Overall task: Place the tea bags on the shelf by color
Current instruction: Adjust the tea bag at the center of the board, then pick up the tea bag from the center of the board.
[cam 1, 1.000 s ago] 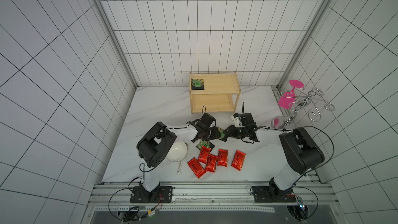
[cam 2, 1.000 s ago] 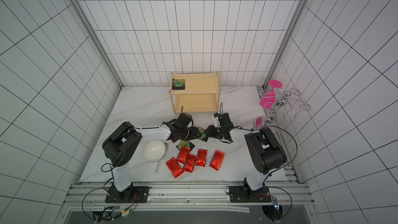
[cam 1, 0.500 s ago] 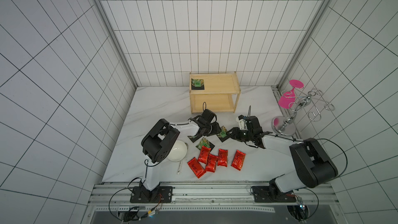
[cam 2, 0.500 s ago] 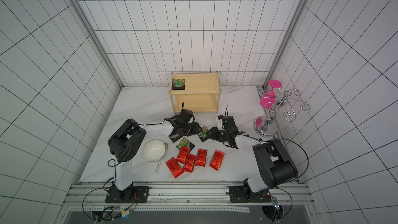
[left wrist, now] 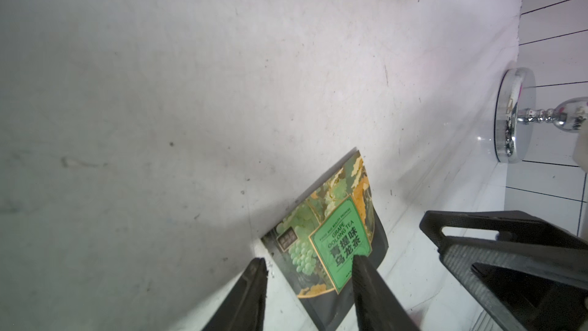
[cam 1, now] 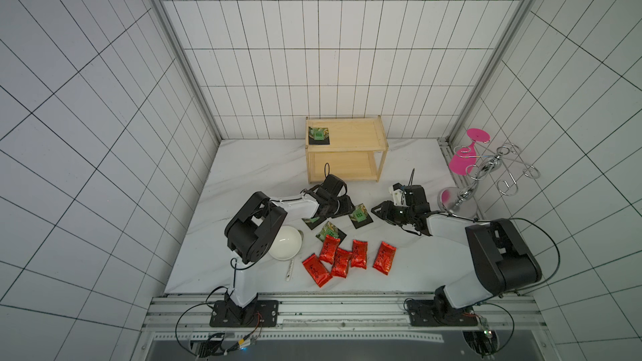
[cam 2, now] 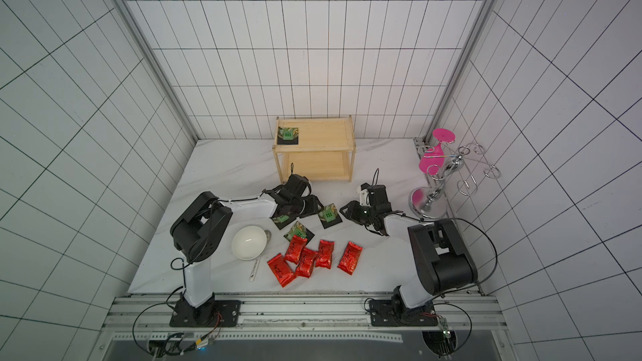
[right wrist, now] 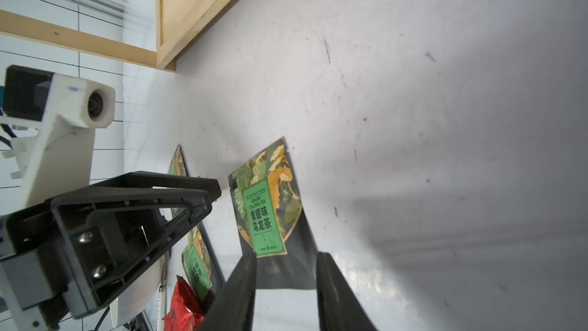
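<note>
One black tea bag [cam 1: 359,216] with a green label lies flat on the table between my two grippers. My left gripper [cam 1: 347,208] is open just left of it, its fingers straddling one end of the bag [left wrist: 331,237]. My right gripper [cam 1: 377,210] is open just right of it, its fingers either side of the bag's dark end [right wrist: 267,211]. Two more black tea bags [cam 1: 331,230] [cam 1: 314,221] lie by the left gripper. Several red tea bags [cam 1: 359,254] sit nearer the front. The wooden shelf [cam 1: 354,133] stands behind with one black tea bag [cam 1: 319,134] on its top board.
A white bowl [cam 1: 285,243] with a spoon [cam 1: 290,269] beside it sits under the left arm. A chrome wire stand with pink discs [cam 1: 465,182] stands at the right edge, close behind the right arm. The left gripper [right wrist: 127,218] fills one side of the right wrist view.
My right gripper has drawn back to the right, away from the left gripper. The black tea bag now lies on the table between them. Both pairs of jaws have narrowed a little.
</note>
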